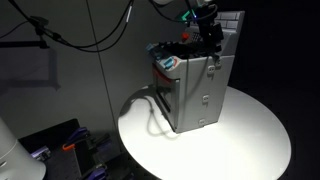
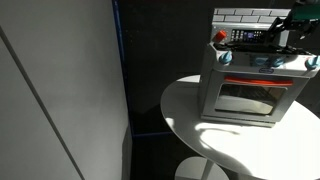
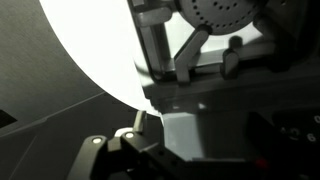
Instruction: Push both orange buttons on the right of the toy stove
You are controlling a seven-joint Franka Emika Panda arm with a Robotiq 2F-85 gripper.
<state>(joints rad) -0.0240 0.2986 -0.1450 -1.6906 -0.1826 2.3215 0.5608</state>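
The grey toy stove (image 1: pixel 195 95) stands on a round white table, with its oven door and white tiled back panel facing the camera in an exterior view (image 2: pixel 245 95). My gripper (image 1: pixel 210 45) is low over the stove's dark top near one end, and it also shows in the second exterior view (image 2: pixel 285 38). Its jaws are too dark to read. The wrist view is dim and shows grey stove plastic with a tiny orange-red spot (image 3: pixel 262 160), possibly one orange button. I cannot make out the buttons in either exterior view.
The round white table (image 1: pixel 250 130) has open surface around the stove in both exterior views (image 2: pixel 200 130). A red knob (image 2: pixel 221 37) and a blue-and-white item (image 1: pixel 168 62) sit at the stove's other end. Cables hang behind. A dark wall panel stands beside the table.
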